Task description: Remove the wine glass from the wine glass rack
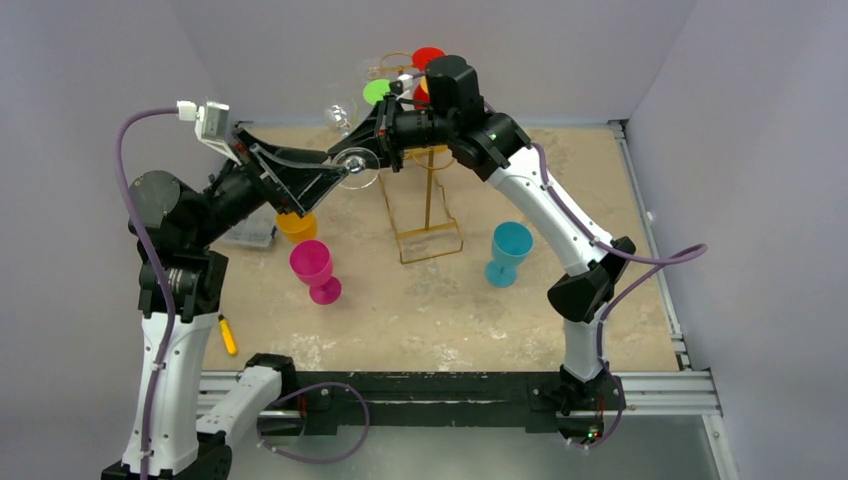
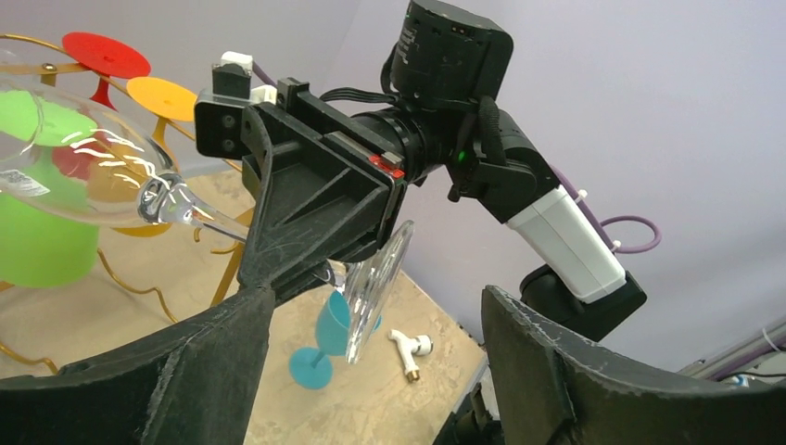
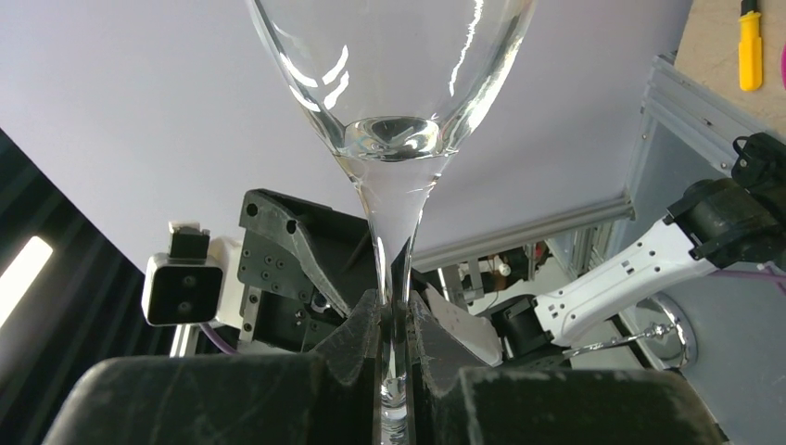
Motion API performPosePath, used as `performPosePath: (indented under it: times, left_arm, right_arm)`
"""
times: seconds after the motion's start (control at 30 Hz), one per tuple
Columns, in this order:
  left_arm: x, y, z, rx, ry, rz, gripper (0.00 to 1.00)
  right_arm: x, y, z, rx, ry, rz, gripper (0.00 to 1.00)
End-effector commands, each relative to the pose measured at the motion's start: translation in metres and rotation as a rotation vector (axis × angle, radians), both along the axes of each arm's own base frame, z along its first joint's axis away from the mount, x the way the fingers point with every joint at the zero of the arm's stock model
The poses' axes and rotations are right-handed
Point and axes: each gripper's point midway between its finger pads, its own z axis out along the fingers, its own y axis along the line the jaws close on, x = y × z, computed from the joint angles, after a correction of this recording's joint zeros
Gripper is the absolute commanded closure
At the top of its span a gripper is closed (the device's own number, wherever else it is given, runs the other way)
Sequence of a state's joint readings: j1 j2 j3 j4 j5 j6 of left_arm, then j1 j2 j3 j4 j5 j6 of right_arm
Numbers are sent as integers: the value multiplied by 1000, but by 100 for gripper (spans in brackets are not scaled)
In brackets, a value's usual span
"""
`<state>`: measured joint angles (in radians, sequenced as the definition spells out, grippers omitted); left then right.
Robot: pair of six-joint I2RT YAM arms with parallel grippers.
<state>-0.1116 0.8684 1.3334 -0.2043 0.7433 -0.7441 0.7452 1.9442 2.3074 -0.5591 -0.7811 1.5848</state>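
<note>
A clear wine glass (image 1: 341, 115) lies nearly level in the air beside the top of the gold wine glass rack (image 1: 428, 205). My right gripper (image 1: 386, 135) is shut on its stem (image 3: 393, 278), just behind the bowl (image 3: 389, 74). The glass's round foot (image 2: 375, 283) sits between the spread fingers of my left gripper (image 2: 375, 297), which is open and not touching it. In the top view the left gripper (image 1: 345, 167) straddles that foot (image 1: 358, 166). Green (image 1: 377, 91), red (image 1: 428, 57) and orange glasses hang on the rack's hook arms.
On the table stand a pink glass (image 1: 315, 270), a teal glass (image 1: 508, 252) and an orange one (image 1: 296, 226) under the left arm. A yellow tool (image 1: 228, 335) lies near the left base. A small white tap piece (image 2: 409, 349) lies beyond the teal glass.
</note>
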Motion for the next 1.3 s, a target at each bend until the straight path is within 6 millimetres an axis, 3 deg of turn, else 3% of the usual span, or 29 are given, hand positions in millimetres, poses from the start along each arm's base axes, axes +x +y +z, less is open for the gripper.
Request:
performPosePath:
  times: [0.0, 0.3, 0.6, 0.87, 1.07, 1.27]
  left_arm:
    - [-1, 5, 20, -28, -11, 38, 20]
    - [-1, 13, 51, -77, 64, 105, 9]
    - [8, 4, 50, -57, 133, 32, 0]
    - [15, 7, 57, -72, 142, 56, 0]
    - [32, 29, 49, -127, 273, 193, 3]
    - [34, 27, 54, -177, 322, 159, 7]
  right_arm:
    - [-10, -5, 33, 95, -127, 28, 100]
    - [-12, -7, 35, 103, -216, 37, 100]
    - [-17, -13, 25, 53, -343, 56, 100]
    - [-17, -21, 16, 10, -434, 66, 100]
    - [-14, -26, 15, -1, -498, 60, 100]
    - [-13, -32, 15, -21, -639, 51, 100]
